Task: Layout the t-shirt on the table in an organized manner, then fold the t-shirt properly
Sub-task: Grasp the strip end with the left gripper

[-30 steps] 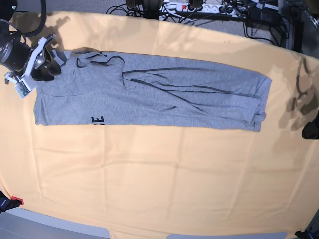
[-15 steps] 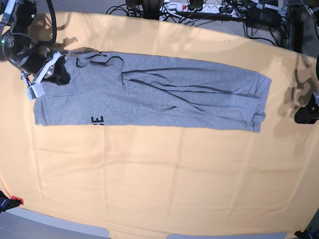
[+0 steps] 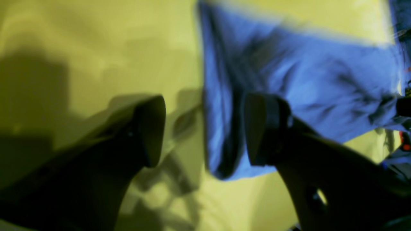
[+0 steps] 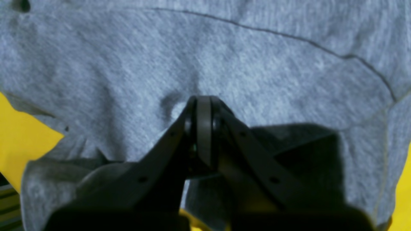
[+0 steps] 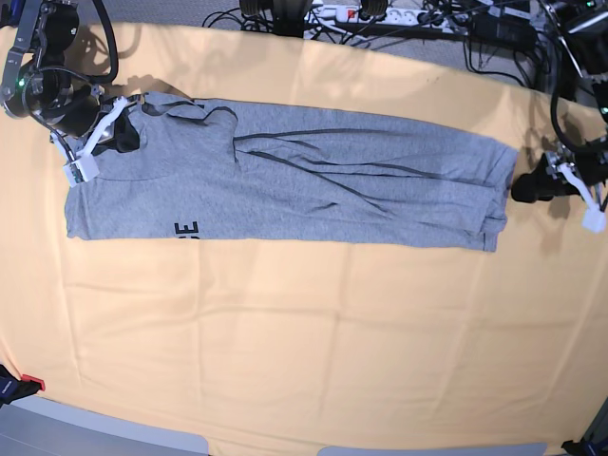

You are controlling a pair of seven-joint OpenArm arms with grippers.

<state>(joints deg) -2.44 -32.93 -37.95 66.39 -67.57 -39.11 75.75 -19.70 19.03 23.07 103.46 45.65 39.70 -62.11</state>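
The grey t-shirt (image 5: 332,180) lies folded into a long band across the far half of the table (image 5: 304,323), with black lettering (image 5: 187,229) showing at its near left edge. My right gripper (image 5: 122,136) sits on the shirt's far left corner. In the right wrist view its tips (image 4: 204,104) are shut against the t-shirt (image 4: 257,64), and the cloth puckers beside them. My left gripper (image 5: 521,186) is at the shirt's right end. It stands open (image 3: 205,128), and the blurred edge of the t-shirt (image 3: 305,80) lies between its fingers (image 3: 151,131).
Cables and a power strip (image 5: 380,14) lie beyond the table's far edge. A small red and black object (image 5: 24,385) sits at the near left corner. Bare yellow cloth covers the table's whole near half.
My right gripper has moved down to the shirt's far left corner and shut there. My left arm has come in from the right edge to the shirt's right end, still open.
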